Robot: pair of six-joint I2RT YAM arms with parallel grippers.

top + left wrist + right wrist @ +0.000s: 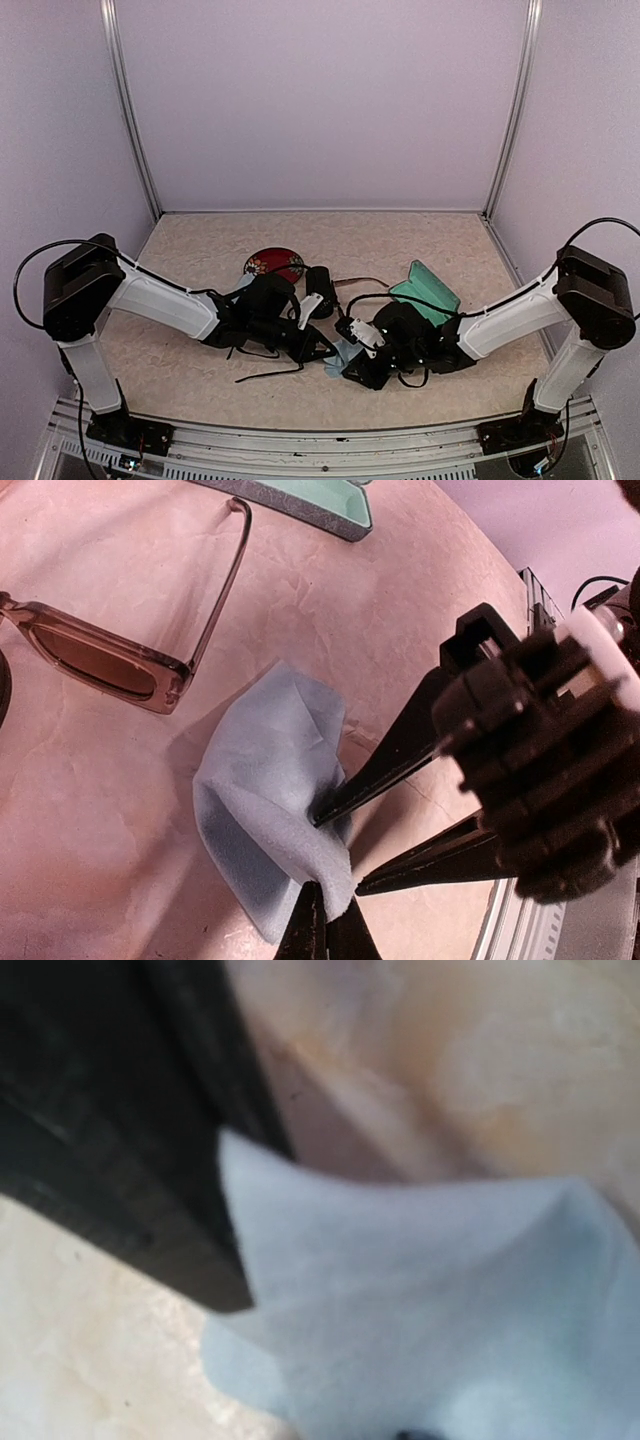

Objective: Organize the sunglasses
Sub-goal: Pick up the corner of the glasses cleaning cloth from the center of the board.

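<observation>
The reddish-brown sunglasses (100,660) lie unfolded on the table at the upper left of the left wrist view, apart from both grippers. Thin black arms of the black sunglasses (268,375) show on the table under my left arm. A light-blue cloth (265,800) is bunched between the grippers. My left gripper (325,925) is shut on its lower corner. My right gripper (337,855) faces it with its jaws apart, one fingertip (330,810) pressed into the cloth's fold and the cloth's edge between the two. The right wrist view is blurred and partly filled by the cloth (420,1310).
An open case with a mint-green lining (428,290) stands at the right, also visible as the case (300,500) beyond the brown sunglasses. A black case (320,290) and a round red-and-black object (272,263) sit behind my left gripper (318,348). The table's metal rail (510,920) is close by.
</observation>
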